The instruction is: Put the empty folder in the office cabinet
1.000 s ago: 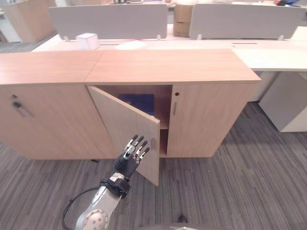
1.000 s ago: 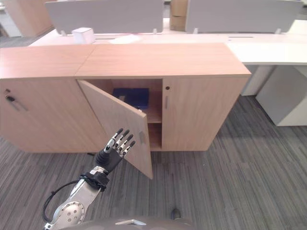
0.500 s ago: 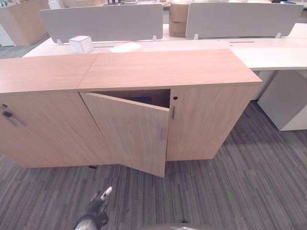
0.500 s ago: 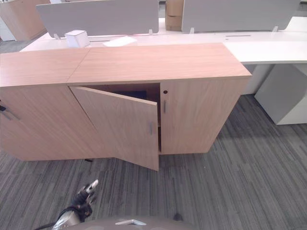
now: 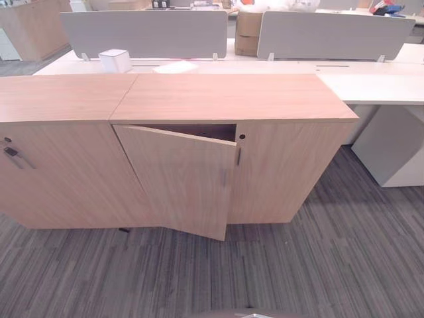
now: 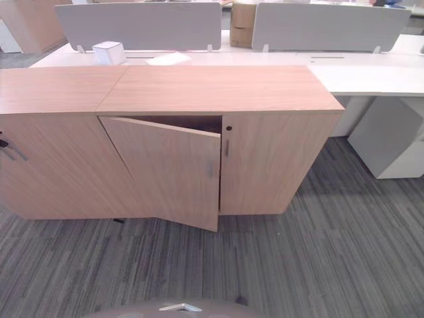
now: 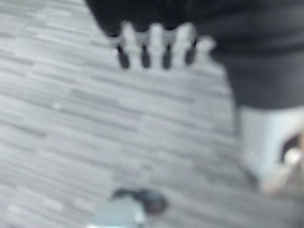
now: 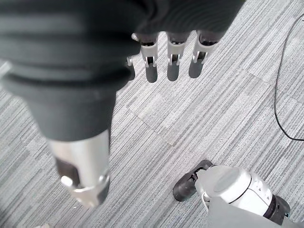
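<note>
My left robot hand (image 7: pixel 156 45) hangs over the carpet (image 7: pixel 71 118), fingers relaxed and empty; my right robot hand (image 8: pixel 173 59) likewise. The cabinet (image 5: pixel 232 96) door (image 5: pixel 179 179) stands slightly ajar; I cannot see the folder.

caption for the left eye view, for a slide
Wooden office cabinet with its left door ajar, on grey striped carpet.

Grey striped carpet (image 5: pixel 331 265); white desks (image 5: pixel 371 79) behind
</note>
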`<state>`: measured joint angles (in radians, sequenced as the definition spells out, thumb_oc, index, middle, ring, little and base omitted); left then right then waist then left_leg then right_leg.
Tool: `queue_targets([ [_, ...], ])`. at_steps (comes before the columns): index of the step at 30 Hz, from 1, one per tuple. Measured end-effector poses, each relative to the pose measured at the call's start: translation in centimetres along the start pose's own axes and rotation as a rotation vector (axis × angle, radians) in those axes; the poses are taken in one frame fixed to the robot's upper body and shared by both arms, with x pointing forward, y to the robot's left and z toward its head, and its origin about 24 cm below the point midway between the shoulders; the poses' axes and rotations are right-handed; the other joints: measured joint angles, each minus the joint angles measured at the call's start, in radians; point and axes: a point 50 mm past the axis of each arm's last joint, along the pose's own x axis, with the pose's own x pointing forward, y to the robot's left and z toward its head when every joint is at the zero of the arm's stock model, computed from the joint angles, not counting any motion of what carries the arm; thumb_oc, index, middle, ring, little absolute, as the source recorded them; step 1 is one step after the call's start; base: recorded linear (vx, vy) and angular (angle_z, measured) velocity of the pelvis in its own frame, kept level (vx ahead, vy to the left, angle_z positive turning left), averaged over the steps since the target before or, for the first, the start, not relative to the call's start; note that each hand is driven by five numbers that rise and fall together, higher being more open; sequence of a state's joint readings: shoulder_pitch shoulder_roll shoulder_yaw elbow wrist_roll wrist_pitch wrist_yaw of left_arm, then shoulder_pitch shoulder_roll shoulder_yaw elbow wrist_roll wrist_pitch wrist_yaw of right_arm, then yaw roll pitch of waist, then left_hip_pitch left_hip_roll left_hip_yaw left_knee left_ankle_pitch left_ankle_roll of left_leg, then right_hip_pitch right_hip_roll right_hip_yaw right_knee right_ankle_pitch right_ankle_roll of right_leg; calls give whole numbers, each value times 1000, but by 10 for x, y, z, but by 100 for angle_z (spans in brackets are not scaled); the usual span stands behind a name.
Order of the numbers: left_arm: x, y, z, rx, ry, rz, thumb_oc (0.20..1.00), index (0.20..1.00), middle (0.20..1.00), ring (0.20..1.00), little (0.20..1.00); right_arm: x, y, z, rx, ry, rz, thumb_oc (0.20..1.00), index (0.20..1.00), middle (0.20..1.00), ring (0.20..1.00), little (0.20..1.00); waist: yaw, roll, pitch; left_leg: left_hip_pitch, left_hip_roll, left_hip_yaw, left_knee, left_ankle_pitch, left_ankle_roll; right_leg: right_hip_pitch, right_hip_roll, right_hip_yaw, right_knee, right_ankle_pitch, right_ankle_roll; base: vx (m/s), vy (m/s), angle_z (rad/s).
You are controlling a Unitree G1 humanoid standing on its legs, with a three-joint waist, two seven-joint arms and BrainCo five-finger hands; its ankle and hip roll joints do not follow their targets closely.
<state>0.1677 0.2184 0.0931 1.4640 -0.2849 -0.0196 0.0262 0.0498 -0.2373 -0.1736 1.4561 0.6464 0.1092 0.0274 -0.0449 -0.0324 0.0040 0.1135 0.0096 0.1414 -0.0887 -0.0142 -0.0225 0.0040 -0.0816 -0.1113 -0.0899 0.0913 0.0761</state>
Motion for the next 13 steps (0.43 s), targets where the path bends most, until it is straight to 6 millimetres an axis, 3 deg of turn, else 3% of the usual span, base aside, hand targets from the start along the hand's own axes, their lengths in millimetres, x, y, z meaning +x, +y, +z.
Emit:
queue_targets([
  [5,-1,1,-11,34,48,-12,1000,1000,1000,1000,1000,1,15,-3,-31,8,36,1000,1000,1000,1000,1000,2,-1,-2,5,-2,4,0,0,-1,0,-1,4,1,4,-5,-2,2,-1],
  [13,0,-5,3,37,10,-45,1000,1000,1000,1000,1000,1,16,-2,-66,6,35,1000,1000,1000,1000,1000,2,0,-1,7,-2,5,0,0,-1,9,-2,2,1,4,-5,0,0,0],
])
